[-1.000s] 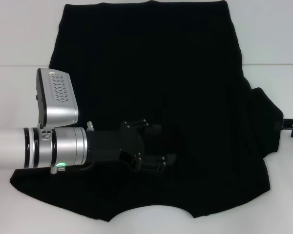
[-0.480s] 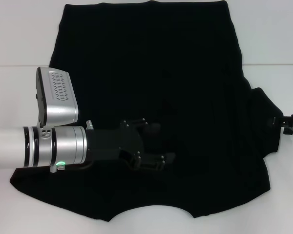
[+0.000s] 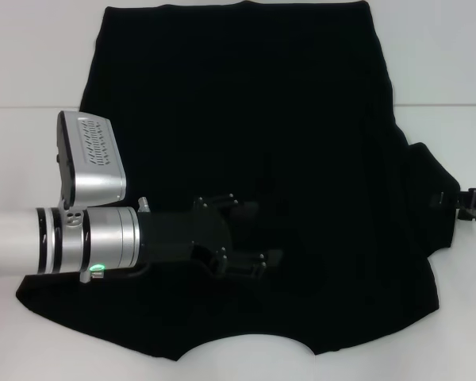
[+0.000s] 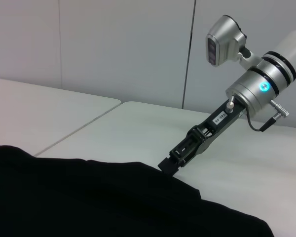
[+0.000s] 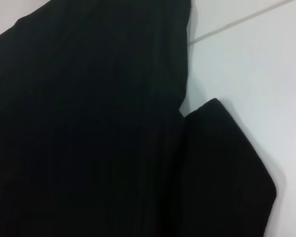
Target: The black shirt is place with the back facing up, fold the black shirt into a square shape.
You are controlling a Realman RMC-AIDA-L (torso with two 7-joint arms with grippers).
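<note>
shirt (image 3: 246, 119) flat mid-bench (image 3: 32, 63) | my left pincer (image 3: 250, 234) hovers over it, released | right pincer (image 3: 470, 202) at 3 o'clock sleeve, grip unclear | risk: sleeve slips, fold skews

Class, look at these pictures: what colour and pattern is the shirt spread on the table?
The black shirt is plain black, with no pattern visible; the head view shows it best.

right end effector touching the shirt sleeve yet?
Touching. Left wrist view shows the right end effector tip meeting the black shirt edge, no gap visible.
</note>
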